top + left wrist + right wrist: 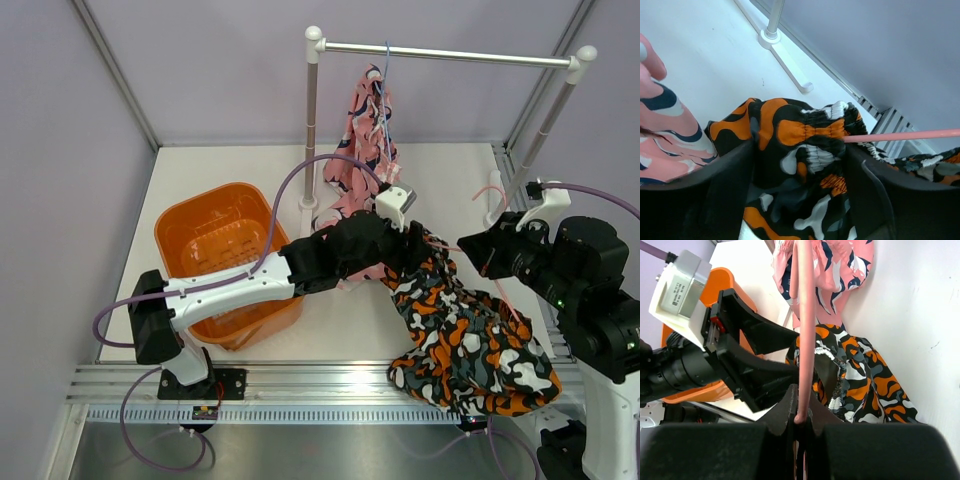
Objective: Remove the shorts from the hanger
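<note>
White bench (210, 180), lilac walls (60, 150). Nothing freed yet — at 5 o'clock, camouflage shorts (470, 345) seemingly on pink hanger (805, 315), clamped in right gripper (800, 421); left gripper (412, 248) spread astride waistband (812, 131). At 12 o'clock, pink shorts (365, 140) on rail (450, 52) — untouched.

Looking down past the left gripper (800, 175), jaws set wide, black fingers (715, 190) low at either side. Between them, filling the gap, the gathered elastic waistband of the camouflage shorts (790, 135), orange, black, white and grey. From that waistband out to the right edge, a pink hanger bar (910, 135). At far left, the pink shorts (665, 140) with navy and white blotches. Behind, white table (700, 60), rack foot (785, 65), grey wall (880, 40).
</note>
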`<action>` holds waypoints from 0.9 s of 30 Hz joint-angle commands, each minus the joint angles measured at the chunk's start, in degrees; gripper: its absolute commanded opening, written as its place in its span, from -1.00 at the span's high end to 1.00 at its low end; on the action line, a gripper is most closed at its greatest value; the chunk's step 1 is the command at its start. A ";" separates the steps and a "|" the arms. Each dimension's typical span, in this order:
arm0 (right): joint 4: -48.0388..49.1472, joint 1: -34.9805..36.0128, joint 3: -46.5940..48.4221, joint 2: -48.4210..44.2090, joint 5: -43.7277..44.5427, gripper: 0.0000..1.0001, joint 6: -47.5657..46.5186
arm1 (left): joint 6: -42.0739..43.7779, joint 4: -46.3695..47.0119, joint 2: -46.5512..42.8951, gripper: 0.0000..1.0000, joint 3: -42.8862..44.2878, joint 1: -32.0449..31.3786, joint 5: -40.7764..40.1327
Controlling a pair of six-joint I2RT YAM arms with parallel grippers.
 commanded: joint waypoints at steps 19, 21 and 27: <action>-2.54 0.56 8.90 -2.29 -0.62 1.00 -1.31 | -1.11 -4.40 4.18 1.00 6.52 3.64 -12.57; -2.89 0.48 9.43 -2.56 -0.28 1.00 -1.40 | -1.02 -4.48 4.71 1.00 6.52 4.44 -12.48; -1.49 0.48 9.79 -3.79 2.01 1.00 -1.31 | -0.50 -4.48 6.12 1.00 6.52 5.14 -9.76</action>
